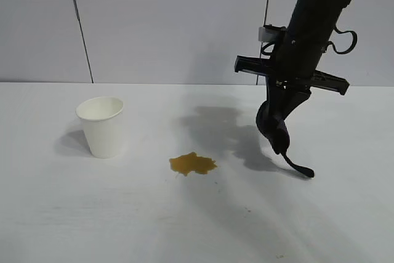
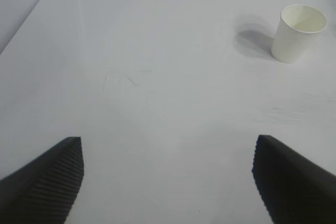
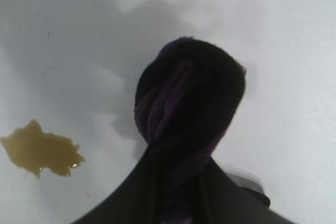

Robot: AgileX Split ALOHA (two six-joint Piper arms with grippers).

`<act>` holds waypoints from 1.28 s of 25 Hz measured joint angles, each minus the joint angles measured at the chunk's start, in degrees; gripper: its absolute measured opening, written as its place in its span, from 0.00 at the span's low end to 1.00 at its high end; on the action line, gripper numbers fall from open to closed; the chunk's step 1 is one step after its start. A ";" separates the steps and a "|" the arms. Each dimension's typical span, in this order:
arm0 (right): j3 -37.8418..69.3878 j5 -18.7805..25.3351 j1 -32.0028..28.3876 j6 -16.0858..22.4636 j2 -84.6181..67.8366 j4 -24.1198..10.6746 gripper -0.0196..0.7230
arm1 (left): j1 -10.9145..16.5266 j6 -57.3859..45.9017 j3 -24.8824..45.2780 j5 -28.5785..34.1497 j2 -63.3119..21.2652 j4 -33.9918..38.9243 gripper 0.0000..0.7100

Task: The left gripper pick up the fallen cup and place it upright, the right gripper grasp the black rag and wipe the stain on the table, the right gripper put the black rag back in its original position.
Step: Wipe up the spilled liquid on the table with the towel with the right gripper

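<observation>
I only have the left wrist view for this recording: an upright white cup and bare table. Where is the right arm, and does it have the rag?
Observer: Yes. In the exterior view the right gripper points down, closed on the black rag, which hangs above the table.
Operator: Is the rag fully off the surface?
Observer: Cannot tell; its strap-like tail trails down close to the table.
Operator: Has the spill been wiped?
Observer: No. The amber stain sits intact between the cup and the rag.
</observation>
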 joint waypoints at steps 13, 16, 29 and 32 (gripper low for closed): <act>0.00 -10.02 16.61 3.66 0.30 -0.63 0.13 | 0.00 0.00 0.00 0.00 0.00 0.00 0.89; 0.00 -12.52 18.16 6.80 0.91 -0.63 0.13 | 0.00 0.00 0.00 0.00 0.00 0.00 0.89; 0.00 -17.16 20.16 13.19 6.29 -0.77 0.13 | 0.00 0.00 0.00 0.00 0.00 0.00 0.89; 0.00 -17.22 20.16 13.54 6.94 -0.71 0.13 | 0.00 0.00 0.00 0.00 0.00 0.00 0.89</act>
